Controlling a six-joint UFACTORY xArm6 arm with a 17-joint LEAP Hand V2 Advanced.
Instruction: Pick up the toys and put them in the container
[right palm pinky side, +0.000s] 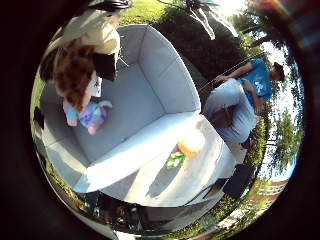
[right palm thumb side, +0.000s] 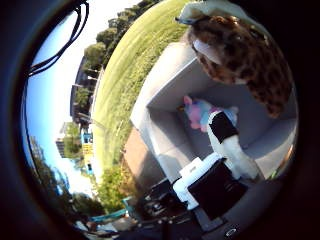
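Note:
A grey open container (right palm pinky side: 150, 90) lies below my palm. A pink and blue plush toy (right palm thumb side: 200, 112) lies inside it against a wall; it also shows in the little finger side view (right palm pinky side: 88, 115). A brown spotted plush toy (right palm thumb side: 240, 55) fills much of the thumb side view, close to my palm and above the container's rim; it also shows in the little finger side view (right palm pinky side: 78, 62). My right hand (right palm thumb side: 222, 160) shows white and black fingers reaching toward it and seems curled on it. An orange ball (right palm pinky side: 190, 142) lies just outside the container.
The container stands on a pale surface (right palm pinky side: 165, 180). A small green thing (right palm pinky side: 175, 160) lies by the ball. A dark case (right palm pinky side: 238, 180) sits at the surface's edge. Grass (right palm thumb side: 140, 60) stretches around, with trees and buildings far off.

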